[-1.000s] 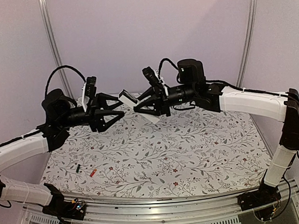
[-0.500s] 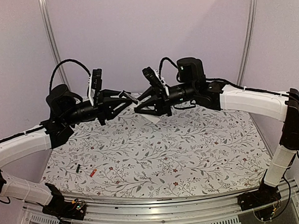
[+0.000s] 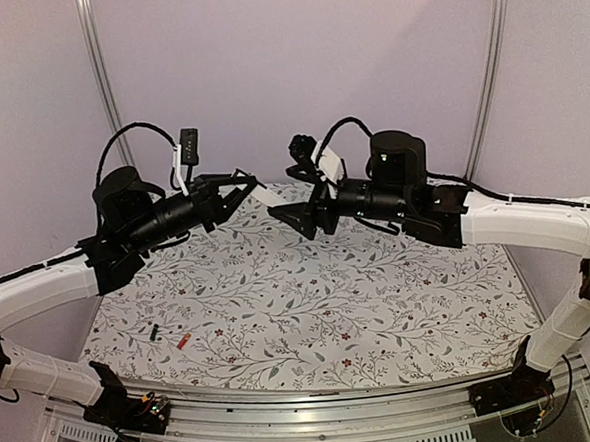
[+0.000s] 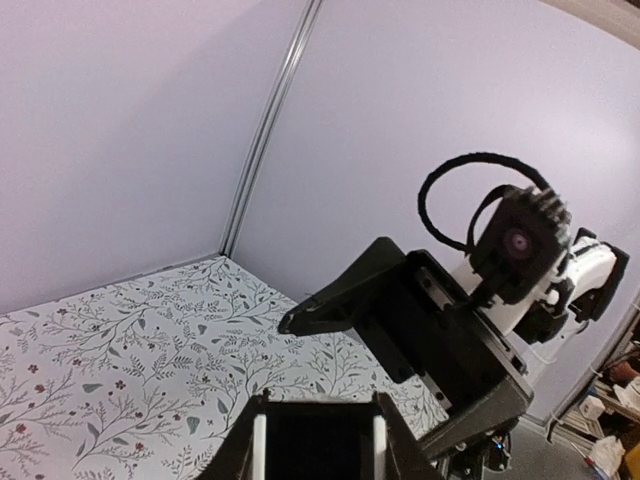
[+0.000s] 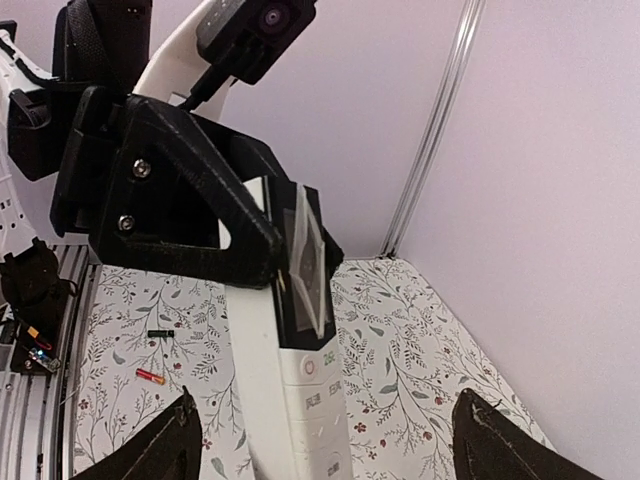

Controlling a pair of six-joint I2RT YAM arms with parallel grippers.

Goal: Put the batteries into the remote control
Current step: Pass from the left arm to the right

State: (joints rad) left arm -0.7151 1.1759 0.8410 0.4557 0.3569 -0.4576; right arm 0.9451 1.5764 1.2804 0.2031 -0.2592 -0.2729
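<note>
Let go by the right gripper (image 3: pixel 296 203) within the last second, the remote control (image 3: pixel 270 196) hangs over the far middle of the table (image 3: pixel 400 295), pinched narrowly at one end by the left gripper (image 3: pixel 239 189). The right one has drawn back rightward, jaws wide. The remote looks light, stiff and smooth, so a hold across its flat faces near mid-length seems safest. Near the left front edge lie the black battery (image 3: pixel 154 332) and red-orange battery (image 3: pixel 183 341), tiny and apt to roll.

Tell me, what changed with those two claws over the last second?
The left gripper closed on the remote control, taking it over; the right gripper let go, opened and drew back rightward. The black battery and red battery stayed on the table.
</note>
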